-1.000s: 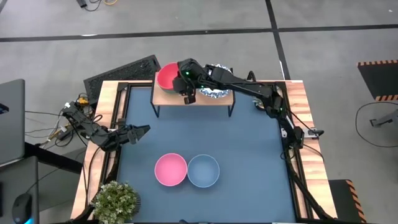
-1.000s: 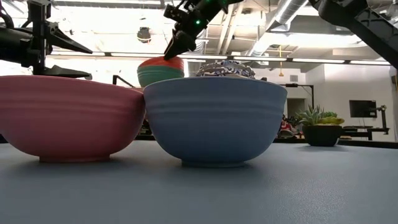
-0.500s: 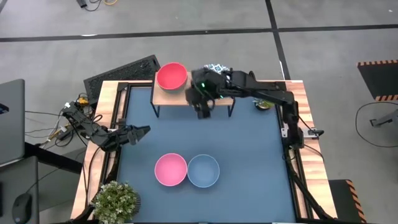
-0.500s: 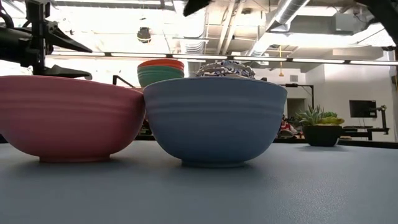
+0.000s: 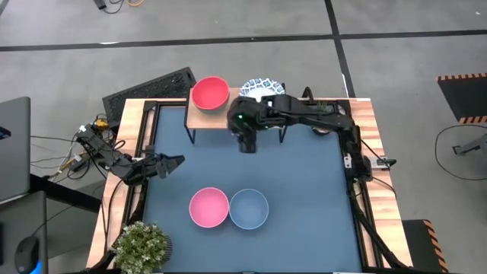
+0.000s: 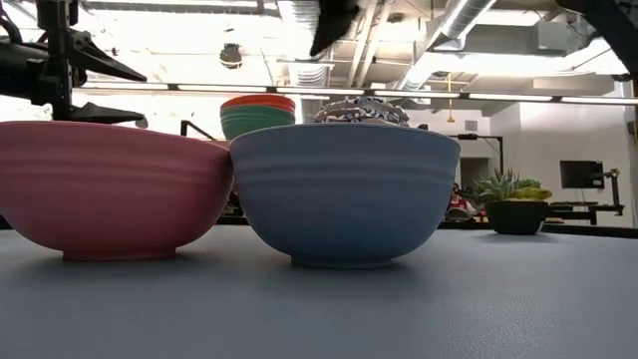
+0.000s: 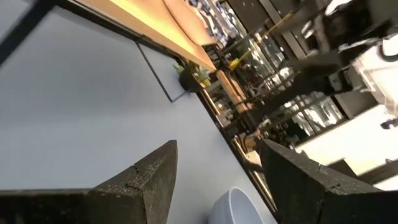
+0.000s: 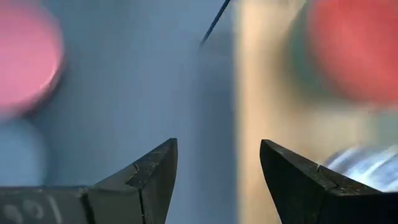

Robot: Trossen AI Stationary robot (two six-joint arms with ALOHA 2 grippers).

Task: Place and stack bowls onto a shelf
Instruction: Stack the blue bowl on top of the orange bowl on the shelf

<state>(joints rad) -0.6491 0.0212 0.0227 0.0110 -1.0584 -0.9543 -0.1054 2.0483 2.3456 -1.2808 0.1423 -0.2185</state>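
Nearest on the blue mat of the bench [image 5: 304,190]: pink bowl [image 5: 208,208] and light blue bowl [image 5: 249,208] side by side, rims touching, pink to the left, both upright and empty. On the bench's near left corner: a small potted plant [image 5: 141,245].

Farther back, at the left edge: left hand [image 5: 172,161] held low over the mat, fingers [image 7: 143,180] spread with nothing between them, well apart from every bowl.

Farther still, just in front of the shelf [image 5: 228,118]: right hand [image 5: 246,144] raised over the mat, pointed down, fingers [image 8: 149,174] spread and empty, clear of the shelf's near edge.

At the far side: the shelf stood along the bench's far edge, light wooden top on thin black legs. On its left end sat a red bowl [image 5: 210,93] nested in a green bowl [image 6: 257,124], as seen in the low view. On its right end lay a white bowl with a blue-patterned rim [image 5: 261,86], partly hidden by the right arm in the overhead view.
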